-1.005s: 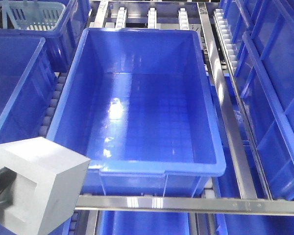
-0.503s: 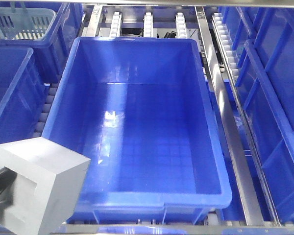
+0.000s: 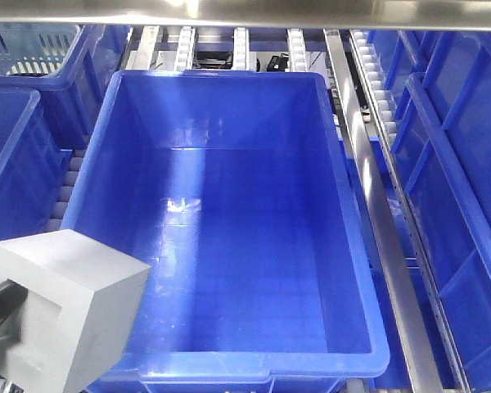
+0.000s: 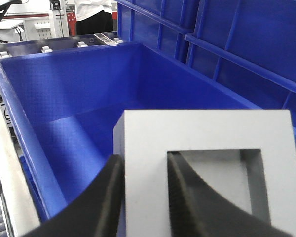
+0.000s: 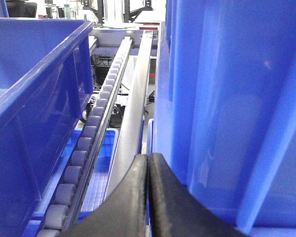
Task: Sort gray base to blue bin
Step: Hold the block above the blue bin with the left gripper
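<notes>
The gray base (image 3: 65,315) is a matte gray block with a square recess, held at the lower left of the front view, over the near-left corner of the blue bin (image 3: 221,75). In the left wrist view my left gripper (image 4: 145,168) is shut on the gray base (image 4: 202,133): one finger is outside its wall and the other inside the recess. The bin's deep blue interior (image 4: 64,89) lies just beyond the block. My right gripper (image 5: 148,159) is shut on nothing, between a steel rail and a blue bin wall.
More blue bins stand to the left (image 3: 8,164) and right (image 3: 458,164). A pale lattice basket (image 3: 24,45) sits at the far left. A steel rail (image 3: 385,229) and a roller track (image 5: 84,148) run alongside the central bin.
The bin and racks have slid down and grown larger in the front view, so I am closer to the bin. The gray base stays in the same grip.
</notes>
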Tool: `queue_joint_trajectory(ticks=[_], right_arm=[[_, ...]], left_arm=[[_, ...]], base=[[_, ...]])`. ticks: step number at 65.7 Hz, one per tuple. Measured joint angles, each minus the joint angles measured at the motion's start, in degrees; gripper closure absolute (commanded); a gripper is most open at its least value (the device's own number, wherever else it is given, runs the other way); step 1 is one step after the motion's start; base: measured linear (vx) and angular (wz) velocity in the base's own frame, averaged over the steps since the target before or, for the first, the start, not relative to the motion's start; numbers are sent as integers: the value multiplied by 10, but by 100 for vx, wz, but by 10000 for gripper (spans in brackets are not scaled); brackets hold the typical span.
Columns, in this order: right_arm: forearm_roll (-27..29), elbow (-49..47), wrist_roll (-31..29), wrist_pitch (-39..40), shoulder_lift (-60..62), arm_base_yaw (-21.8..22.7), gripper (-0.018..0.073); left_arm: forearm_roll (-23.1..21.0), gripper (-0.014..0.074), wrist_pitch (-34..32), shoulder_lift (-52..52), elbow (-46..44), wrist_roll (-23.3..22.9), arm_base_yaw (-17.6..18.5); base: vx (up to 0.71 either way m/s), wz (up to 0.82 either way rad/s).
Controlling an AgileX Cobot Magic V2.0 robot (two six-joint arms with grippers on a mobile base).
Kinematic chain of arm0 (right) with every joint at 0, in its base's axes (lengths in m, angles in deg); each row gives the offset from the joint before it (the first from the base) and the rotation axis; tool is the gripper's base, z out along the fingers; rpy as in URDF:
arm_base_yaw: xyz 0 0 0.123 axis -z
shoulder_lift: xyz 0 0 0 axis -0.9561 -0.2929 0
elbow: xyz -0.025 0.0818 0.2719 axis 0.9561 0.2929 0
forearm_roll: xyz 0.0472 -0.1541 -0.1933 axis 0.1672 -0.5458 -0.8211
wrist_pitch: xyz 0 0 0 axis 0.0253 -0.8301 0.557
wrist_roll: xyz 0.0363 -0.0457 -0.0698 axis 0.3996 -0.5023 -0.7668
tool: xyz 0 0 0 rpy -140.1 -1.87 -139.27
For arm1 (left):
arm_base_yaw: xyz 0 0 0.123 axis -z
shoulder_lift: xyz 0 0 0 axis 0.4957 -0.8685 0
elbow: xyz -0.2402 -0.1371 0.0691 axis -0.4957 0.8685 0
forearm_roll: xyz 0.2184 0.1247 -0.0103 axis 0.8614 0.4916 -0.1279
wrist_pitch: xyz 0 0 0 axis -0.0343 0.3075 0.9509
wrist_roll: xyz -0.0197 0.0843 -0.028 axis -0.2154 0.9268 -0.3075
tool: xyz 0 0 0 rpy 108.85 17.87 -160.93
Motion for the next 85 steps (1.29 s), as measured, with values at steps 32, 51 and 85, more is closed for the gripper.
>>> queue_joint_trajectory(ticks=[32, 51, 85], right_arm=[[0, 0, 0, 0, 0, 0, 568], [0, 0, 0, 0, 0, 0, 568], [0, 0, 0, 0, 0, 0, 568]], left_arm=[[0, 602, 0, 0, 0, 0, 0], [0, 602, 0, 0, 0, 0, 0], [0, 602, 0, 0, 0, 0, 0]], base=[[0, 0], [0, 0], [0, 0]])
